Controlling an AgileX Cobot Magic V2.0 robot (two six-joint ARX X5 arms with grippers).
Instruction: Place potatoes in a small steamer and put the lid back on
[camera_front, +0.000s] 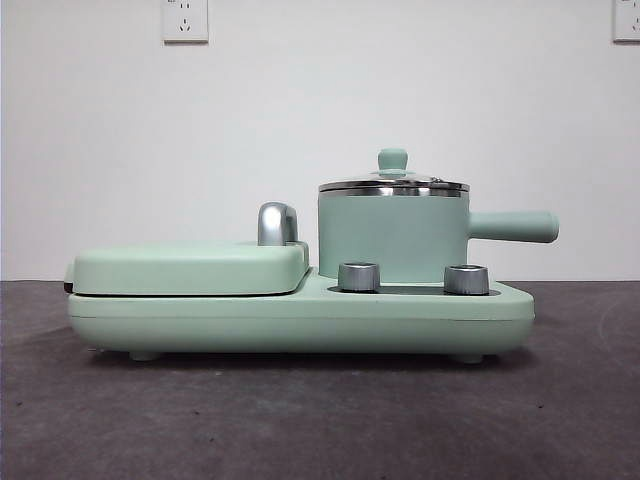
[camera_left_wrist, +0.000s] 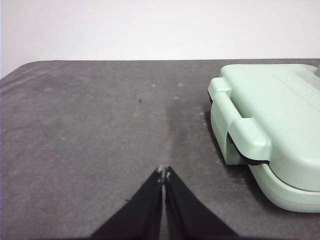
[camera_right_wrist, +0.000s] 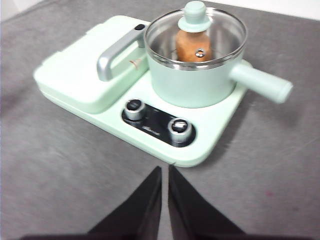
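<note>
The small mint-green steamer (camera_front: 392, 238) stands on the appliance base, its straight handle (camera_front: 512, 227) pointing right. The clear glass lid (camera_front: 393, 181) with a mint-green knob sits on its steel rim. In the right wrist view the steamer (camera_right_wrist: 190, 85) shows the orange-brown potato (camera_right_wrist: 189, 47) inside, under the lid (camera_right_wrist: 195, 22). My right gripper (camera_right_wrist: 164, 172) is shut and empty, hanging over the table in front of the appliance. My left gripper (camera_left_wrist: 163, 172) is shut and empty above bare table, to the side of the griddle end.
The flat mint-green griddle cover (camera_front: 190, 266) with a chrome handle (camera_front: 277, 223) takes up the base's left half; it also shows in the left wrist view (camera_left_wrist: 272, 125). Two steel dials (camera_front: 359, 276) sit on the base front. The dark grey table (camera_front: 300, 420) extends around.
</note>
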